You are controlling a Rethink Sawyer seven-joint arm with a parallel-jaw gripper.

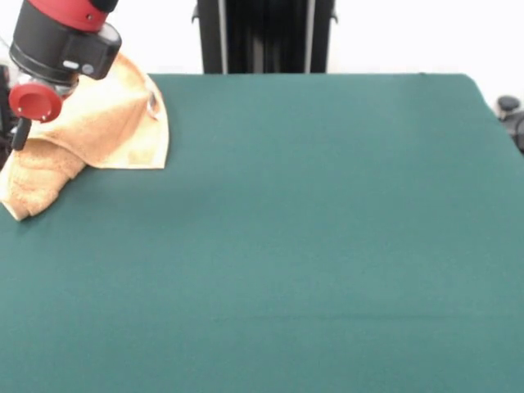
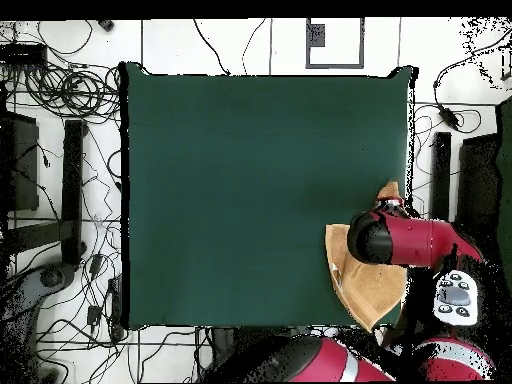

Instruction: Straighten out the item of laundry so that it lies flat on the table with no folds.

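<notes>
The item of laundry (image 1: 106, 123), a tan-orange towel, lies bunched at the far left corner of the green table (image 1: 286, 246). One flat corner points toward the table's middle, and a rolled fold (image 1: 33, 184) sags at the left edge. From overhead the towel (image 2: 365, 285) sits at the table's (image 2: 250, 190) right edge near the robot, partly past the edge. The red and black arm end (image 1: 57, 49) hangs directly over the towel and hides its middle. The arm (image 2: 400, 240) also covers it in the overhead view. The gripper itself is partly visible.
A black column (image 1: 266, 37) stands behind the table's far edge. A dark object (image 1: 512, 115) sits off the right side. Cables (image 2: 70, 90) and black stands (image 2: 72, 190) lie on the floor around the table. A button pad (image 2: 455, 298) is beside the arm.
</notes>
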